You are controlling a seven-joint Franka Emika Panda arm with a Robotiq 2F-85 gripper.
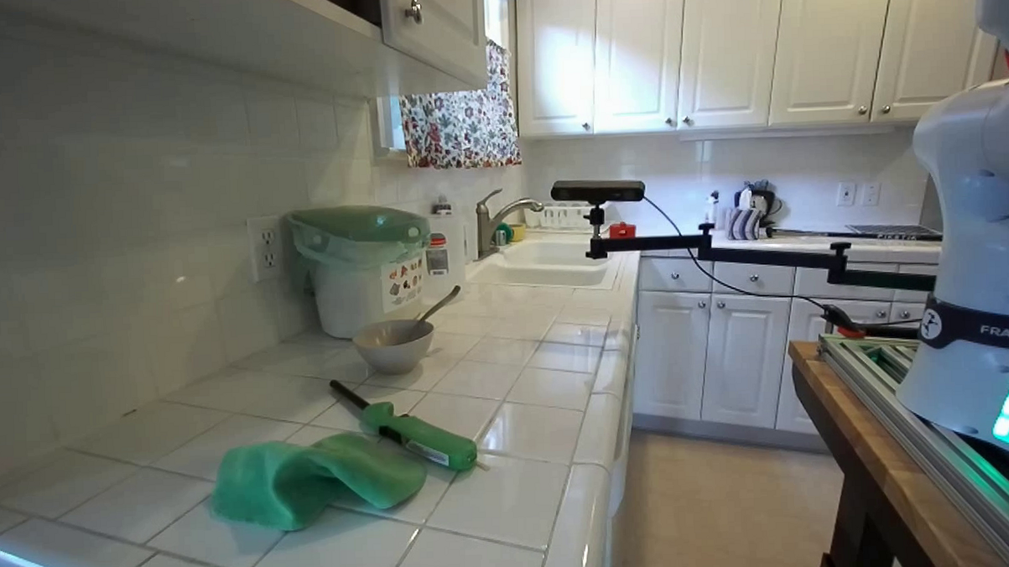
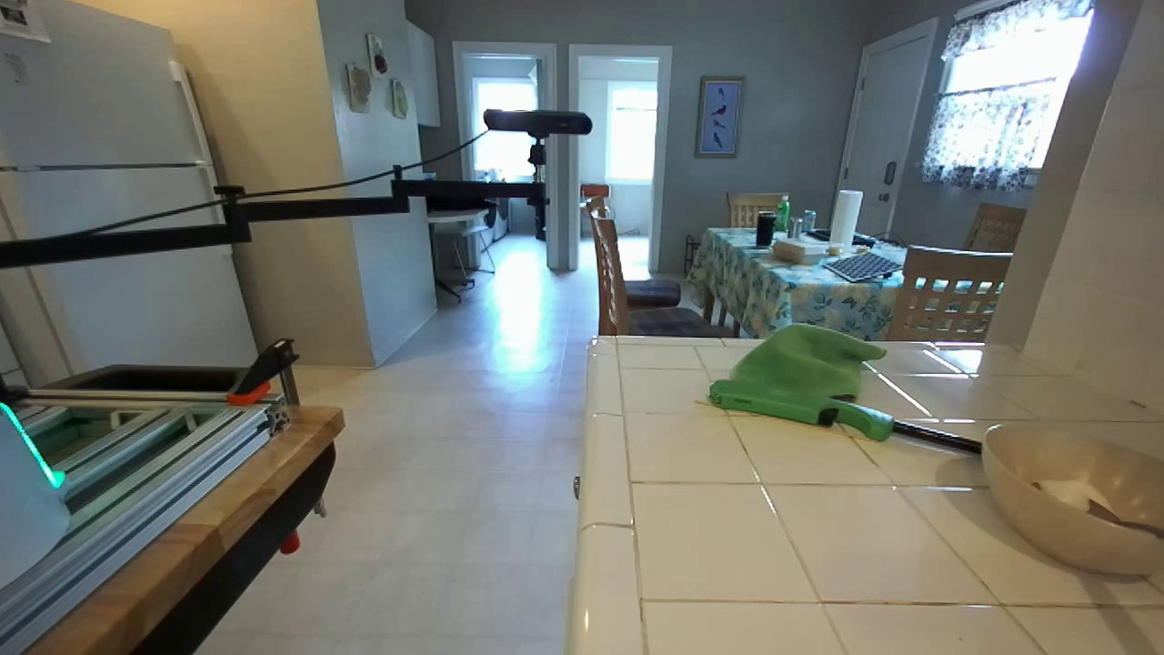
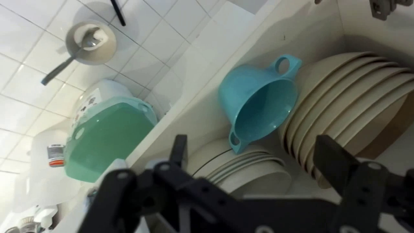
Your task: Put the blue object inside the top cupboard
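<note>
Ahead of our parted fingers (image 3: pixel 333 161), which grasp nothing, and roughly midway between them, the blue cup (image 3: pixel 254 97) sits inside the top cupboard (image 3: pixel 307 26), apparently upright, one handle (image 3: pixel 237 148) nearer them, the other farther off. Beige bowls (image 3: pixel 333 100) crowd one flank, pale dishes (image 3: pixel 241 168) the near side; whether touching, we cannot tell. Below lies the tiled table (image 1: pixel 512 499). We judge only backing off remains.

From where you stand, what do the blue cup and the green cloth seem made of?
The blue cup: probably plastic, smooth and mildly glossy, with small glints inside. The green cloth: likely soft fabric, matte, lying in rounded folds; I can't tell which fibre.
</note>
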